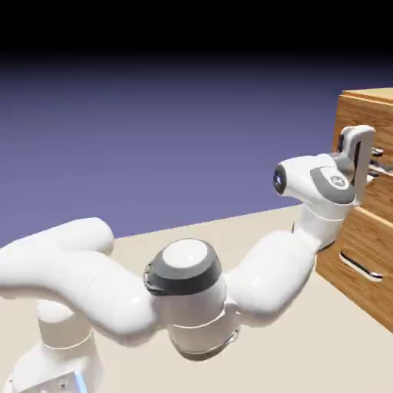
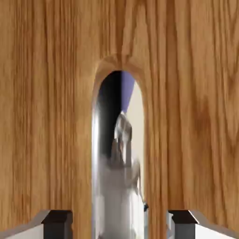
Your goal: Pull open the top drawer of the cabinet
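The gripper (image 2: 120,225) stood with its fingertips apart, one on each side of the silver handle (image 2: 112,196), and wood showed between each tip and the metal. It was clamped on nothing. The top drawer (image 1: 372,115) lay at the exterior view's right, in the upper part of the cabinet (image 1: 376,94), its front partly hidden by the hand.

The likeliest trouble was a pull begun too soon: without a firm pinch, the tips would probably slide off the bar and leave the drawer behind. A shallow reach could do the same, since only the bar's edge might be caught (how deep the tips sat was hard to judge from either view). If the hand was off-centre or slightly twisted, one finger could meet the metal first and shove it sideways. Too deep a push risked jamming the tips against the wood, and a crooked pull might make the drawer bind.
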`<act>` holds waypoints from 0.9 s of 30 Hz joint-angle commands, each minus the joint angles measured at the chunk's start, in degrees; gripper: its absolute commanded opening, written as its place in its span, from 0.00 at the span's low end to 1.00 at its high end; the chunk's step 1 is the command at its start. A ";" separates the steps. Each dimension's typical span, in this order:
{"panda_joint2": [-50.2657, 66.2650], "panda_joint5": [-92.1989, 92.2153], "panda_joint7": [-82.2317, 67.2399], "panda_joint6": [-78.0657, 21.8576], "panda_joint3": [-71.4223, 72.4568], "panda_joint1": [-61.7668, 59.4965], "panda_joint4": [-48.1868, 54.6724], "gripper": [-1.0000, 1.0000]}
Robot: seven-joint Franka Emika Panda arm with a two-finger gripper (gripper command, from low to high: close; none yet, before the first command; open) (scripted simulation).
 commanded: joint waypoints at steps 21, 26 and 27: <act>-2.87 5.05 2.80 -8.32 4.06 -35.35 -43.54 0.00; -3.59 6.74 2.55 -7.88 4.97 -40.93 -48.63 1.00; -3.89 7.48 2.36 -7.46 5.31 -43.01 -50.26 1.00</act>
